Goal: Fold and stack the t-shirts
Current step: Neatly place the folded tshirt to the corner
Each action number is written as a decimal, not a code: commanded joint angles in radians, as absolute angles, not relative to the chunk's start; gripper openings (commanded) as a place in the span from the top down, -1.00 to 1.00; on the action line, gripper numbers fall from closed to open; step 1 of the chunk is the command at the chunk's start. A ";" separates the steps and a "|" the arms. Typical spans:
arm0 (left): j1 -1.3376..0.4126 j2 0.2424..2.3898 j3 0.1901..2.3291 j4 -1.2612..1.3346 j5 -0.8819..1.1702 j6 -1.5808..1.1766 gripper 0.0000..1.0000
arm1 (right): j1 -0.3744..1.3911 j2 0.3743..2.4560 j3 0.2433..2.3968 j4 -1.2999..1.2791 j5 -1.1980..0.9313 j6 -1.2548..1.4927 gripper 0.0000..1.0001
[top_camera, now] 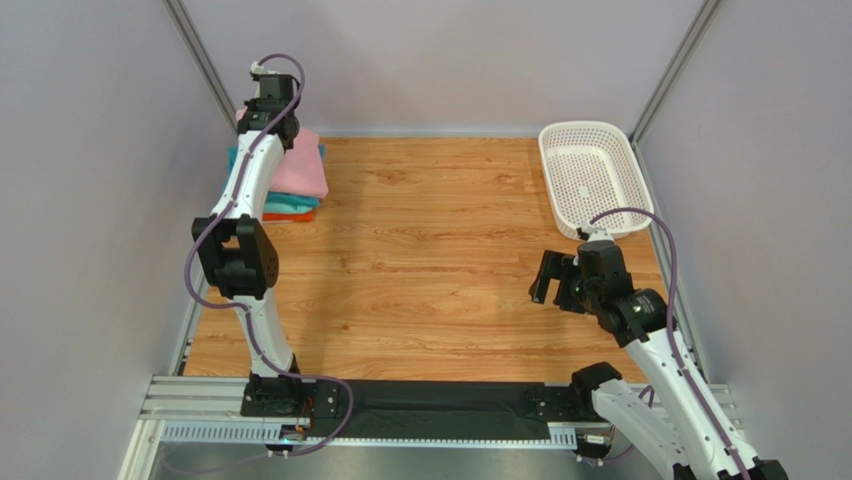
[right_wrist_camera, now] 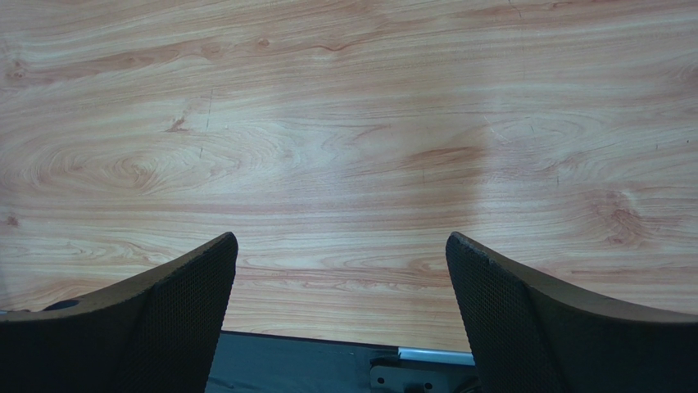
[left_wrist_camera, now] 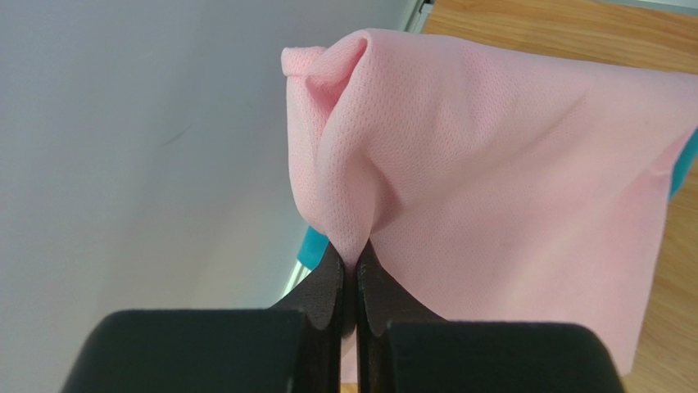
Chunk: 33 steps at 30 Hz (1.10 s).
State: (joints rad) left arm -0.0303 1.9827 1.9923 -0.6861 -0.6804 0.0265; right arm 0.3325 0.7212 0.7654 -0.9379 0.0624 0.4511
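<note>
A folded pink t-shirt [top_camera: 303,165] lies on top of a stack at the table's far left, over a teal t-shirt [top_camera: 290,203] and an orange one [top_camera: 300,216]. My left gripper [top_camera: 262,117] is at the stack's far left corner, shut on a pinched fold of the pink t-shirt [left_wrist_camera: 491,180], which rises in a ridge from the jaws [left_wrist_camera: 351,262]. A teal edge [left_wrist_camera: 311,246] shows beside the jaws. My right gripper [top_camera: 548,282] is open and empty, hovering over bare wood at the right; it also shows in the right wrist view [right_wrist_camera: 342,250].
A white perforated plastic basket [top_camera: 590,175] stands empty at the far right corner. Grey walls close in the table on the left, back and right. A black strip and metal rail [top_camera: 440,410] run along the near edge.
</note>
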 commanded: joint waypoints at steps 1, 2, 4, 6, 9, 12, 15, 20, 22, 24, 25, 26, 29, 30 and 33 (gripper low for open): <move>-0.006 1.996 1.983 -0.620 -0.644 0.011 1.00 | 0.333 0.710 0.759 -0.913 0.089 0.459 -1.00; -0.006 2.002 1.982 -0.612 -0.640 0.014 1.00 | 0.331 0.707 0.759 -0.914 0.094 0.462 -1.00; 0.023 2.023 1.982 -0.597 -0.644 0.011 1.00 | 0.333 0.701 0.758 -0.916 0.104 0.466 -1.00; 0.038 2.043 1.988 -0.598 -0.669 0.006 0.99 | 0.333 0.695 0.758 -0.916 0.112 0.469 -1.00; 0.063 2.059 1.993 -0.594 -0.680 -0.038 0.89 | 0.333 0.698 0.758 -0.919 0.126 0.472 -1.00; 0.081 2.068 1.997 -0.592 -0.698 -0.043 0.70 | 0.333 0.704 0.759 -0.922 0.132 0.477 -1.00; 0.084 2.072 2.005 -0.604 -0.736 -0.044 -0.01 | 0.333 0.707 0.764 -0.928 0.144 0.479 -1.00; 0.084 2.042 2.002 -0.669 -0.730 -0.126 -0.99 | 0.333 0.706 0.765 -0.930 0.133 0.476 -1.00; 0.084 2.016 1.991 -0.698 -0.649 -0.176 -0.99 | 0.333 0.704 0.765 -0.928 0.123 0.472 -1.00; 0.084 1.994 1.977 -0.719 -0.565 -0.248 -0.99 | 0.333 0.701 0.765 -0.927 0.106 0.468 -1.00; 0.084 1.987 1.971 -0.726 -0.543 -0.268 -1.00 | 0.333 0.698 0.765 -0.927 0.101 0.468 -1.00; 0.084 1.980 1.968 -0.729 -0.491 -0.285 -0.99 | 0.333 0.696 0.764 -0.925 0.100 0.465 -1.00; 0.084 1.939 1.939 -0.730 -0.376 -0.354 -0.99 | 0.333 0.695 0.764 -0.920 0.087 0.459 -1.00; 0.084 1.915 1.916 -0.727 -0.350 -0.373 -0.99 | 0.333 0.695 0.764 -0.919 0.081 0.459 -1.00; 0.081 1.858 1.864 -0.707 -0.281 -0.439 -0.99 | 0.333 0.693 0.762 -0.913 0.068 0.454 -1.00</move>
State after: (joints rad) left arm 0.0837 1.9736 1.8969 -0.7212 -0.4118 -0.3225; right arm 0.3325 0.7059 0.7654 -0.9405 0.0902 0.4686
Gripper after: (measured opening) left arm 0.994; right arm 0.998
